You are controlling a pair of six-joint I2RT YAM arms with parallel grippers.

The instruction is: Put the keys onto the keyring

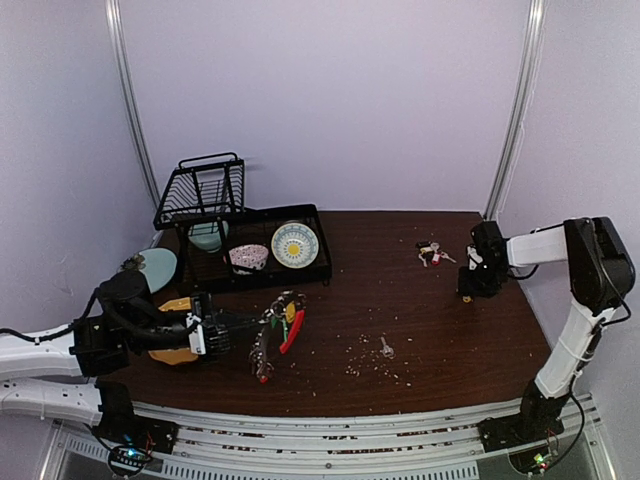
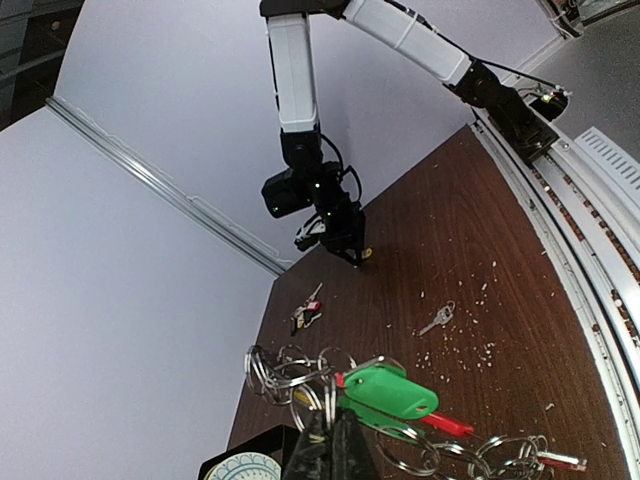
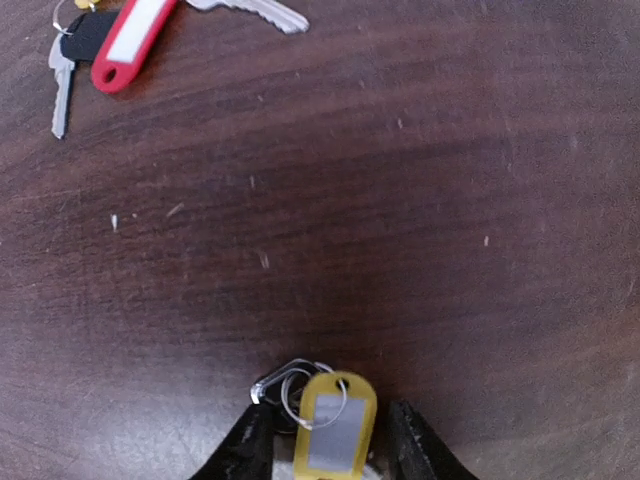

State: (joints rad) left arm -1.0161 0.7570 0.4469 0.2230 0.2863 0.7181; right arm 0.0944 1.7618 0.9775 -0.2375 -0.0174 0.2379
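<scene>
Meanwhile, over the dark wooden counter (image 1: 430, 320), my left hand (image 2: 332, 432) is clenched on the keyring (image 1: 275, 336), its fingers pinched together on one of the wire loops. The bunch spills out past my fingertips as a string of linked silver rings, with a green tag (image 2: 392, 392) and the thick red clip (image 1: 293, 332) among them. I cannot tell whether its far end touches the counter.

My right hand (image 3: 328, 415) is well apart from the left and points straight down, its tips at the surface. A yellow key tag (image 3: 335, 428) on a small split ring (image 3: 290, 382) lies between my two fingers (image 3: 250, 445), one finger on either side of it. I cannot tell whether I am pinching the tag or only bracketing it, since the pads sit at the very edge of my wrist view.

Ahead of that hand and off to its left lies a small cluster of keys (image 1: 430, 252). It includes a red tag (image 3: 130, 40), a black-headed key (image 3: 65, 62) and a plain silver key (image 3: 255, 12), all flat on the counter.

A single loose key (image 2: 437, 319) lies alone between my two hands, clear of both, with pale specks (image 1: 358, 352) scattered around it.

Beside my left hand, toward the back wall, stands a black dish rack (image 1: 200, 190). Its tray holds a patterned plate (image 1: 295, 244) and a small bowl (image 1: 248, 257).
</scene>
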